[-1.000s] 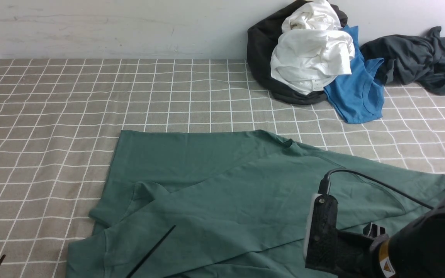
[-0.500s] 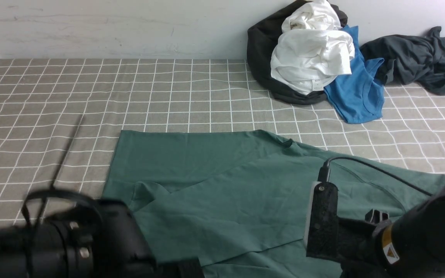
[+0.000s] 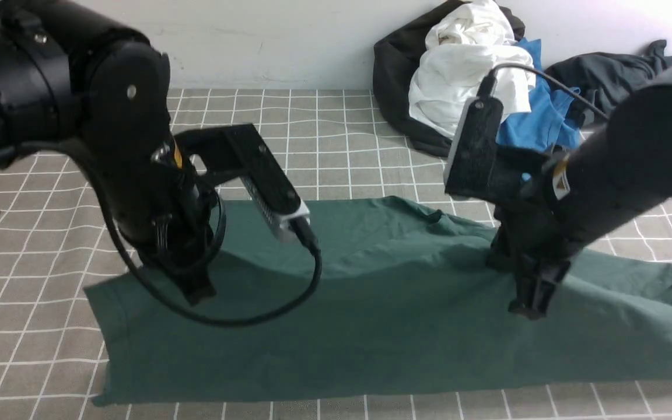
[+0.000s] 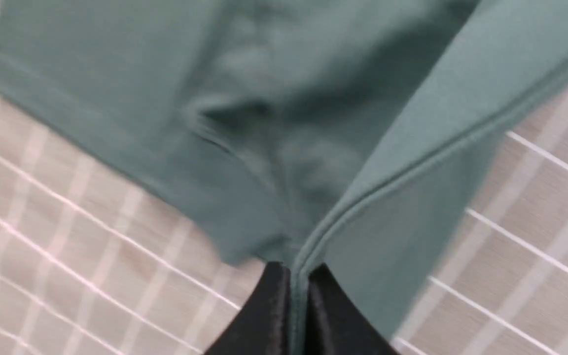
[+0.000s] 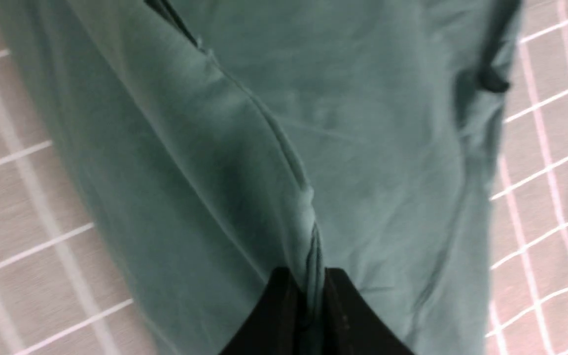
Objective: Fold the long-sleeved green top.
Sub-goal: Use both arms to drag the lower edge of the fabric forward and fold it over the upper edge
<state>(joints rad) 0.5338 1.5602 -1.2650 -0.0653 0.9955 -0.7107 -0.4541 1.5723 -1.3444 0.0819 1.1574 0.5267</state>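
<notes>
Garment: large dark forest-green cotton long-sleeved top (image 3: 382, 326), spread as a broad band over a beige tablecloth with white grid lines (image 3: 32, 274). Its near edge lies straight and flat on the cloth; one end trails off toward the right.

Left gripper (image 3: 199, 291): black two-finger claw, at the top's left end. The jaws are pinched tight on a stitched hem of the top; the left wrist view shows the seam (image 4: 412, 167) running straight into the narrow gap of the claw (image 4: 298, 276).

Right gripper (image 3: 531, 306): black two-finger claw, right of the top's middle. The jaws are clamped on a bunched fold of the green fabric, which the right wrist view shows twisted between the fingers (image 5: 308, 278).

Between the two claws a ridge of the top runs across, dipping slightly midway.

Other items, all beyond the top's far edge and apart from it, against the pale wall (image 3: 283, 41):
- crumpled white garment (image 3: 464, 76), lying on a black garment (image 3: 394, 76);
- bright blue garment (image 3: 546, 128), beside them;
- dark grey garment (image 3: 622, 81), partly hidden behind the right arm.
</notes>
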